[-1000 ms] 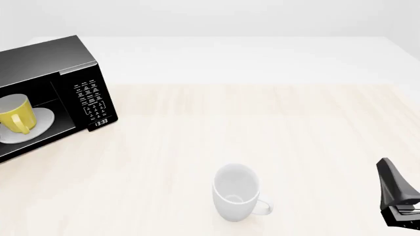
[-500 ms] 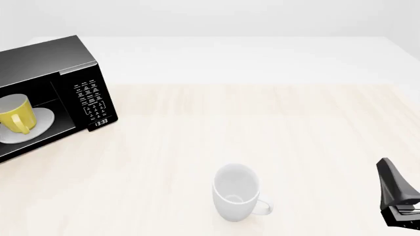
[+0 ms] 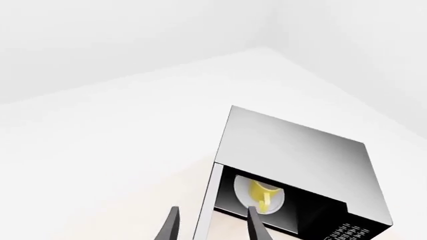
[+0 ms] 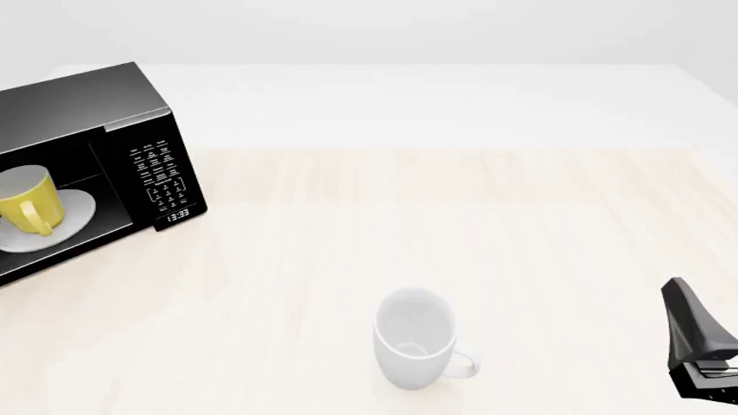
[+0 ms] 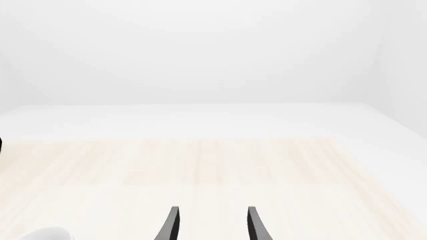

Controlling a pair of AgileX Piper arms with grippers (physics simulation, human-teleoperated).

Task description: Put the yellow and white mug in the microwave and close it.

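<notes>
A: Start with the biggest thing. Where does the tabletop (image 4: 485, 225) sit relative to the right claw (image 5: 211, 220)?

B: It spreads out ahead of that claw, pale wood, with nothing between the tips. The claw stands parted and empty, parked at the near right corner, probably because it has no part in the step that remains.

A: And the microwave (image 4: 81, 164)?

B: Far off to the right claw's left, across the tabletop. It lies just ahead of the left claw (image 3: 211, 222), whose wrist camera looks at the black box and into its cavity. The door is swung out: its pale edge (image 3: 205, 200) shows between the two tips of that claw, though I cannot tell whether either tip touches it.

A: So the left claw is placed to push the door?

B: That is my reading. Its tips stand apart with nothing gripped, straddling the door edge, a fair position for swinging it shut.

A: The white mug (image 4: 416, 339)?

B: Ahead and to the left of the right claw, upright, handle toward that claw. It is not the task's mug, so it is left alone.

A: And the yellow and white mug (image 4: 26, 203)?

B: Already inside the microwave, upright on the turntable plate (image 4: 64, 220), beyond the left claw's tips. Only the closing seems left.
</notes>
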